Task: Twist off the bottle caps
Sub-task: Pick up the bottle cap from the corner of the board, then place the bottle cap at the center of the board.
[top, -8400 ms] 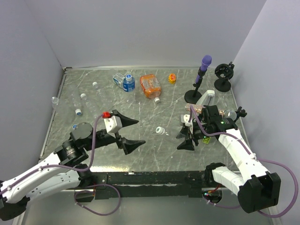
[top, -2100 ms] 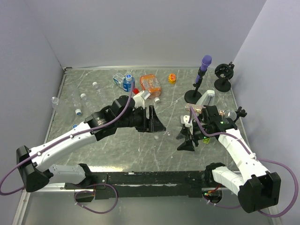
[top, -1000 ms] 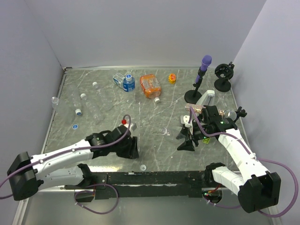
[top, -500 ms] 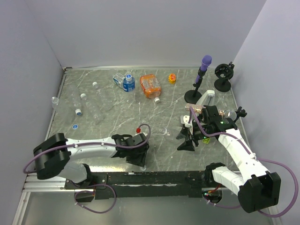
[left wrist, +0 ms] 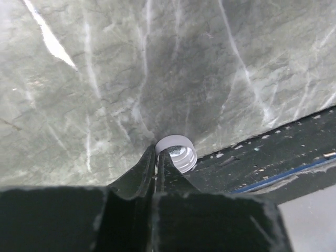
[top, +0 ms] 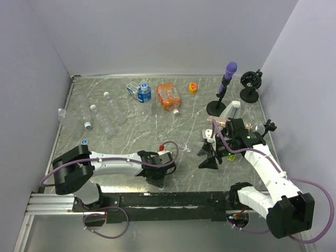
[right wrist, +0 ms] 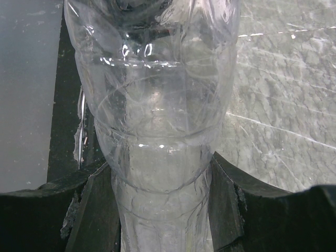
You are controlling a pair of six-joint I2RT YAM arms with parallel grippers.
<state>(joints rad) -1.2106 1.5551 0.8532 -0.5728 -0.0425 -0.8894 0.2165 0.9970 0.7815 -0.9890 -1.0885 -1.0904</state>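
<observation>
Above the marbled table (top: 131,123), the right gripper (right wrist: 163,202) clamps a clear bottle (right wrist: 157,105) by its narrow part. The left gripper (left wrist: 156,157) sits low at the table's near edge, fingers pressed together with a thin cap rim between them. The white cap (left wrist: 177,153) is pinched by its rim right at their tips.

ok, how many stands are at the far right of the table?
2. The purple-topped stand is at the far right. A black stand with a ring-shaped head is just right of it, nearer the corner. Nothing there looks able to hide a third.
</observation>
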